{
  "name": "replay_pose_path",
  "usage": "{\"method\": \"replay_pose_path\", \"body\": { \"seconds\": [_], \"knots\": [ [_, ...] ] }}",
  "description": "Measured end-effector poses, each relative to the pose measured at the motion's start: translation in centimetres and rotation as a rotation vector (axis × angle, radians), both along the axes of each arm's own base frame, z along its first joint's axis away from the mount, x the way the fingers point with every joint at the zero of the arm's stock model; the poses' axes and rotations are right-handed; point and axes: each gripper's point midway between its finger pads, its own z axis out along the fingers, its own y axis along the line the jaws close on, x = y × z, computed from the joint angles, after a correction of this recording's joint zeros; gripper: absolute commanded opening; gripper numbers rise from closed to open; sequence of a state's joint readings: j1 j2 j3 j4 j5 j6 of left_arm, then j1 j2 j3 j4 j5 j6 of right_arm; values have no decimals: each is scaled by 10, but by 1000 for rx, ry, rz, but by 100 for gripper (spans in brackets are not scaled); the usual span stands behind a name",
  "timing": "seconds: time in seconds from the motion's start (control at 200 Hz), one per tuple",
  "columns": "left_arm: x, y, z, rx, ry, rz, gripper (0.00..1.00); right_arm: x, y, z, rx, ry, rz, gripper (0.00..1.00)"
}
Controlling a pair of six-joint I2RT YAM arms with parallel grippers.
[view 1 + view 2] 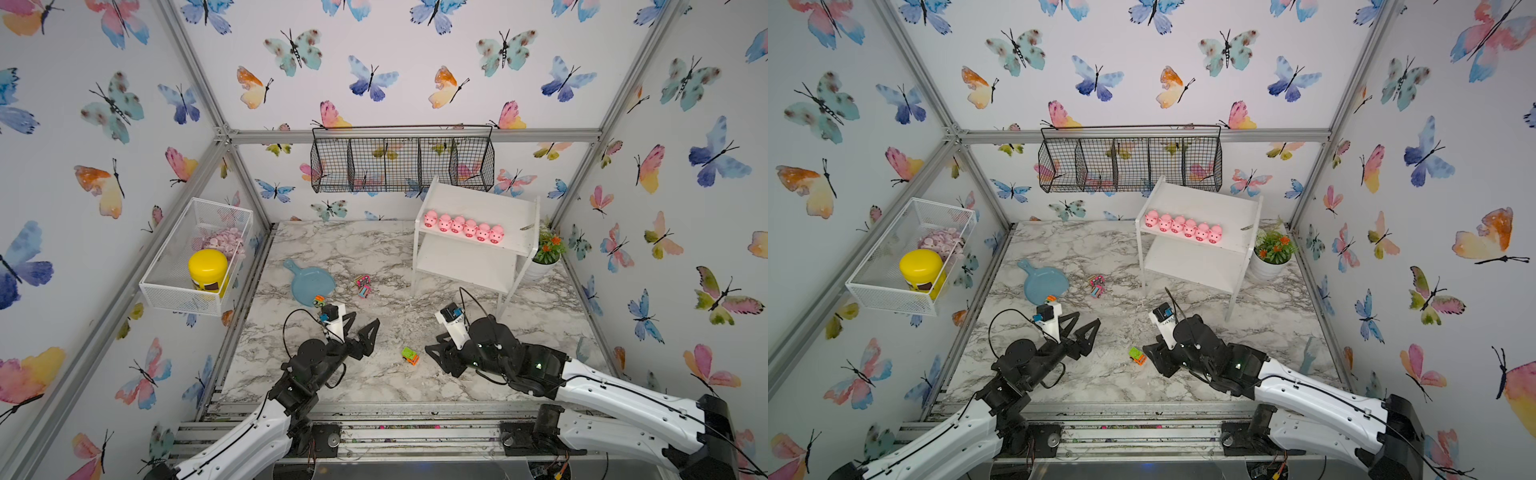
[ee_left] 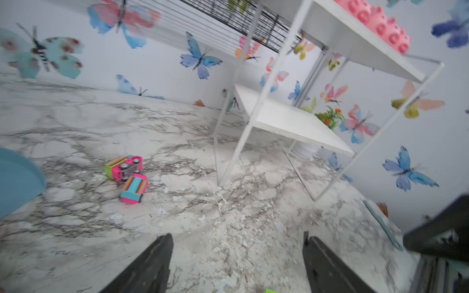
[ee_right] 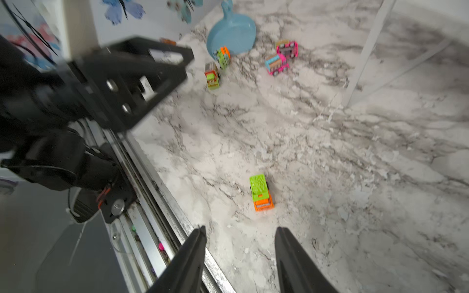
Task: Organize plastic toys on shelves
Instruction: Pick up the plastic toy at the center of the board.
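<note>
Left jaws: wide apart, empty, above surface [image 1: 374, 386]. Green-orange truck [image 1: 410, 356]: upright on surface between both arms' jaws, nearer right. Right jaws: partly open, empty, truck just ahead. Pigs [image 1: 463, 226]: six, in a row on shelf [image 1: 478, 199] top board.

1. I read this as a robot test cell in a lab, dressed up like a child's playroom.
2. Bare aluminium frame [image 1: 411, 136] bars box the space in. Butterfly wallpaper [image 1: 374, 79] covers every panel I can see.
3. The marble-print tabletop [image 1: 374, 257] serves as the floor. A metal rail [image 1: 415, 436] at 6 o'clock carries the left arm [image 1: 249, 432] and right arm [image 1: 623, 399].
4. Staged props:
   - black wire basket [image 1: 401, 164] hung at 12 o'clock
   - white mesh basket [image 1: 183, 297] at 9 o'clock
   - white shelf [image 1: 478, 203] and potted plant [image 1: 548, 249] around 1 to 2 o'clock
</note>
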State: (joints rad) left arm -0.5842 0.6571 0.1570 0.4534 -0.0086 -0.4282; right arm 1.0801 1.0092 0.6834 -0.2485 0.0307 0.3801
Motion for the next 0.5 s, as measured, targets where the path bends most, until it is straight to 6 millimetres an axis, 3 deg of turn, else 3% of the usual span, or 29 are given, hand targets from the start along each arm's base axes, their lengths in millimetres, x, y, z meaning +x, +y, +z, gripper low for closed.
{"method": "replay_pose_path", "body": {
  "seconds": [0.07, 0.25, 0.365, 0.501],
  "knots": [
    [9, 9, -8, -13, 85, 40, 85, 0, 1, -25, -54, 25, 6, 55],
    [11, 8, -31, 23, 251, 46, 87, 6, 15, -70, -161, 76, 15, 65],
    [12, 19, -27, 25, 261, 99, 91, 14, 31, -98, -266, 135, 26, 68],
    [19, 44, -7, 17, 219, 215, 94, 24, 50, -119, -361, 189, 22, 70]
  ]
}}
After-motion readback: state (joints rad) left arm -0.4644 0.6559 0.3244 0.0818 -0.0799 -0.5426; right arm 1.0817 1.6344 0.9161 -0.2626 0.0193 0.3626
